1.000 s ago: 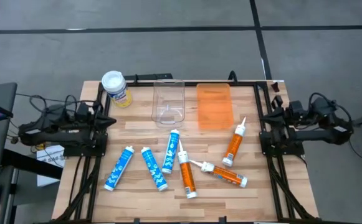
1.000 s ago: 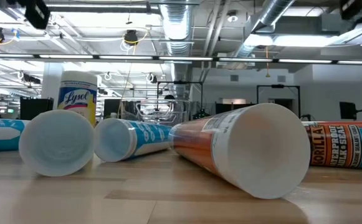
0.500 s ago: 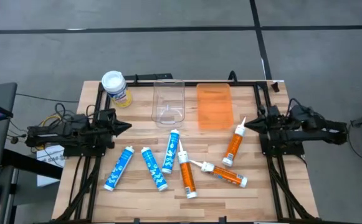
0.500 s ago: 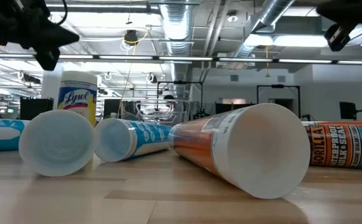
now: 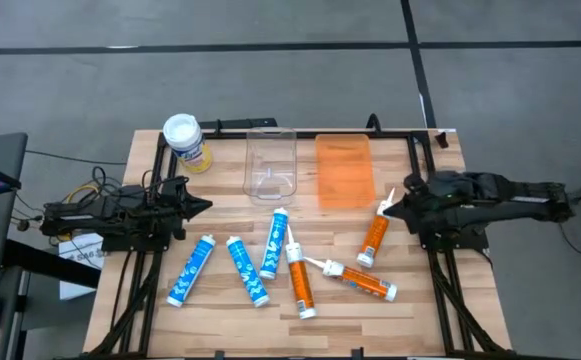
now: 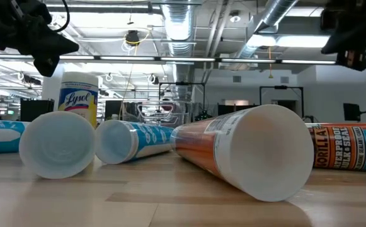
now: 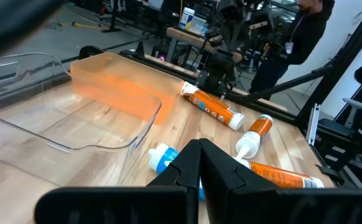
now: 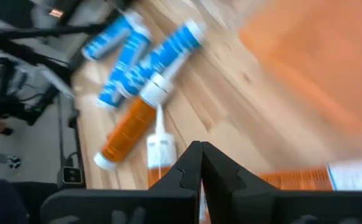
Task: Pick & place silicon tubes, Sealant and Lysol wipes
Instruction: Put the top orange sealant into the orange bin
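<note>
From above, nothing is picked yet, so the approach looks to be the step in hand: the right gripper (image 5: 398, 205) hangs just beside the nozzle of the nearest orange sealant tube (image 5: 375, 236), on the side of the orange bin (image 5: 344, 170) away from the clear bin (image 5: 271, 165), while the left gripper (image 5: 198, 205) waits beyond the clear bin, near the Lysol wipes (image 5: 186, 143); three blue silicone tubes (image 5: 242, 266) lie outside both bins. At table height the wooden table (image 6: 170, 202) carries tube bases up close, with a ducted workshop ceiling behind. The left wrist view shows its fingers closed together, empty, and a person standing across the room. The right wrist view shows fingers likewise pressed together over an orange tube; they would need to open before grasping.
</note>
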Robot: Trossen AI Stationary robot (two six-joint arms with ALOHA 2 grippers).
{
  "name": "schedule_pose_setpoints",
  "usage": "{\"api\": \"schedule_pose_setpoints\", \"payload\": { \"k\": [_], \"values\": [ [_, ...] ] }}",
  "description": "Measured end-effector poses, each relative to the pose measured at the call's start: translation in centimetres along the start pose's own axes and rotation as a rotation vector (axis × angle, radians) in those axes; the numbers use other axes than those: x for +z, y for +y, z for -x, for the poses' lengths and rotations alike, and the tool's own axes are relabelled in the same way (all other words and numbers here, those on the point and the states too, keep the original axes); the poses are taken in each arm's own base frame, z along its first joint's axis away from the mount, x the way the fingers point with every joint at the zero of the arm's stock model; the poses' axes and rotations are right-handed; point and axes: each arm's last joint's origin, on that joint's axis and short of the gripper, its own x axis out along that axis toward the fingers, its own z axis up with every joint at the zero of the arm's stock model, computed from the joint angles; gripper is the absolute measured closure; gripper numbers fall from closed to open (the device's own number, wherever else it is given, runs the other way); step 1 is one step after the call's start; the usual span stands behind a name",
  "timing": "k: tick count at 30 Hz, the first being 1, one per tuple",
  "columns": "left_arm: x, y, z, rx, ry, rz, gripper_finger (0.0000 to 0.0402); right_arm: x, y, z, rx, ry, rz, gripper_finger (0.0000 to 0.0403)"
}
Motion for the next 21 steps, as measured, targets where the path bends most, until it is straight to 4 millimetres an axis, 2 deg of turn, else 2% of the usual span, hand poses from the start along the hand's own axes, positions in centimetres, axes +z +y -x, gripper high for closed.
{"api": "schedule_pose_setpoints", "payload": {
  "k": [5, 21],
  "values": [
    [0.0, 0.0, 0.0, 0.0, 0.0, 0.0, 0.0402, 1.2, 1.2, -0.8, -0.061, 0.119, -0.121, 0.0403],
    [0.0, 0.0, 0.0, 0.0, 0.001, 0.019, 0.0402, 1.8, 1.6, -3.8, -0.165, 0.222, -0.135, 0.0403]
  ]
}}
